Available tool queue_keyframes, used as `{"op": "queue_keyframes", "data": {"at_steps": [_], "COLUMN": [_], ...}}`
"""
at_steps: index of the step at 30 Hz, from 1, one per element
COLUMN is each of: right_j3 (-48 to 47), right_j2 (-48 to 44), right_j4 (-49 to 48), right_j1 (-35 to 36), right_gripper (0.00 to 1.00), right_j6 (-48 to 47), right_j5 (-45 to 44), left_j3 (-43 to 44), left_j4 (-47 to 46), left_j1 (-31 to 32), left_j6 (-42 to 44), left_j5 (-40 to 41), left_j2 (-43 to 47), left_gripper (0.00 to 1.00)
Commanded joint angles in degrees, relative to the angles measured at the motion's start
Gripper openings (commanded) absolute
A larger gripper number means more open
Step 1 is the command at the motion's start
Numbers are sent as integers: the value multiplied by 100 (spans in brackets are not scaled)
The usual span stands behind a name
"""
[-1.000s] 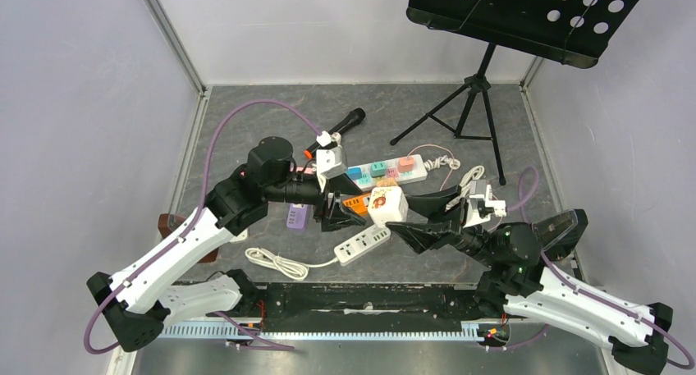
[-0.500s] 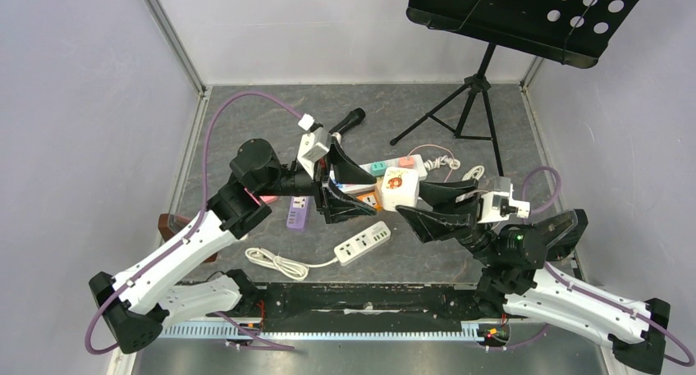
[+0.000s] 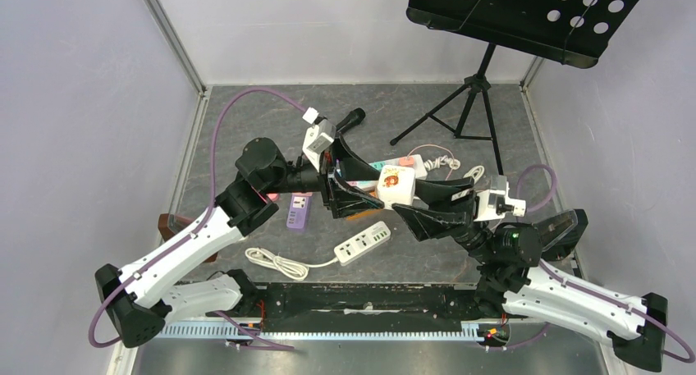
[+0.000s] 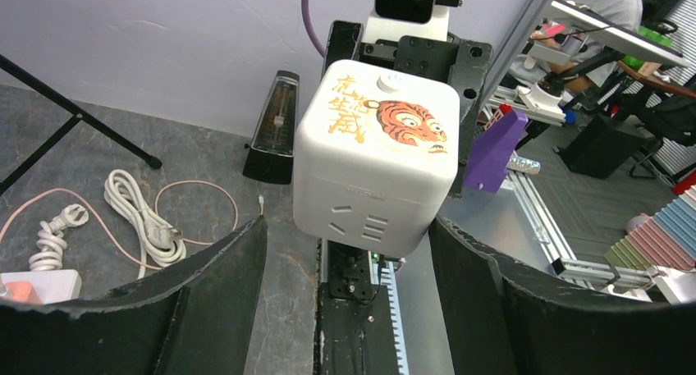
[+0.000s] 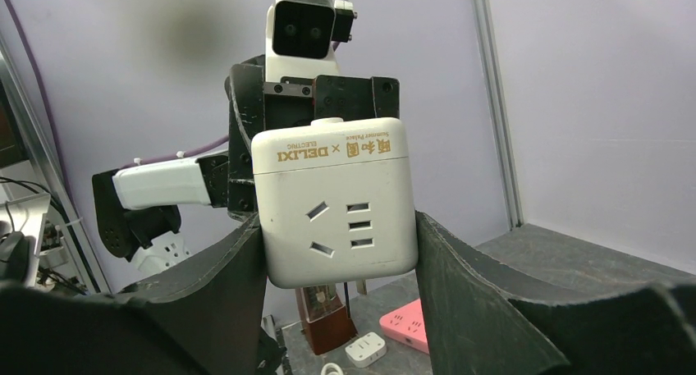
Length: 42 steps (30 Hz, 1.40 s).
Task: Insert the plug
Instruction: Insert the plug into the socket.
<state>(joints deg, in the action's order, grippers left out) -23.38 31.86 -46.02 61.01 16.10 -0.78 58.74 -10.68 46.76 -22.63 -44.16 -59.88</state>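
A white cube socket (image 3: 395, 184) with a tiger picture on one face hangs above the table, and my right gripper (image 3: 405, 198) is shut on its two sides. In the right wrist view the cube (image 5: 332, 211) fills the gap between the fingers of my right gripper (image 5: 336, 227), its slotted face toward the camera. My left gripper (image 3: 373, 193) stands open just left of the cube, apart from it. In the left wrist view the cube (image 4: 377, 157) floats past the tips of my left gripper (image 4: 346, 227). A white plug (image 4: 64, 219) on a pink cord lies on the mat.
A coloured power strip (image 3: 406, 163), a white power strip (image 3: 362, 243) with its coiled cord, and a purple adapter (image 3: 299, 211) lie on the mat. A microphone (image 3: 349, 121), a music stand (image 3: 480, 84) and a brown metronome (image 3: 168, 225) stand around.
My right gripper has carried the cube up. My left gripper has risen further and turned to face the cube, still open.
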Motion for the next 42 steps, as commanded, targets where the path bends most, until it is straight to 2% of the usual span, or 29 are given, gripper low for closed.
{"op": "queue_keyframes", "data": {"at_steps": [1, 16, 18, 21, 23, 24, 26, 27, 30, 33, 36, 38, 42], "right_j3": [-212, -196, -187, -200, -245, -262, -290, -311, -441, -654, -1010, -1243, -1957], "right_j2": [13, 249, 257, 260, 227, 198, 96, 43, -94, -177, -167, -158, 82], "right_j4": [-582, -970, -971, -915, -674, -534, -229, -10, 669, 1408, 2292, 2814, 4111], "right_j1": [4, 0, 2, 6, 7, -1, 2, 3, 5, 2, 7, -1, 0], "right_gripper": [0, 0, 0, 0, 0, 0, 0, 3, 25, 62, 87, 94, 97], "right_j6": [118, 388, 395, 451, 464, 471, 474, 458, 333, 209, 9, -221, -568], "right_j5": [60, 280, 283, 284, 232, 207, 138, 131, -14, -187, -477, -536, -493], "left_j3": [74, 85, 85, 93, 85, 77, 59, 63, 91, 111, 143, 233, 334], "left_j4": [-463, -737, -764, -774, -756, -723, -640, -591, -425, -291, 41, 571, 1394], "left_j1": [51, 201, 210, 217, 217, 216, 216, 217, 217, 210, 210, 210, 210], "left_j6": [-321, -373, -358, -302, -187, -100, 136, 227, 487, 661, 996, 1427, 2132], "left_j5": [131, -26, -68, -167, -250, -295, -347, -351, -288, -225, -259, -236, -258], "left_j2": [17, -182, -197, -216, -212, -194, -159, -141, -126, -155, -182, -185, -144], "left_gripper": [78, 76, 67, 36, 8, 2, 2, 2, 2, 2, 2, 2, 2]}}
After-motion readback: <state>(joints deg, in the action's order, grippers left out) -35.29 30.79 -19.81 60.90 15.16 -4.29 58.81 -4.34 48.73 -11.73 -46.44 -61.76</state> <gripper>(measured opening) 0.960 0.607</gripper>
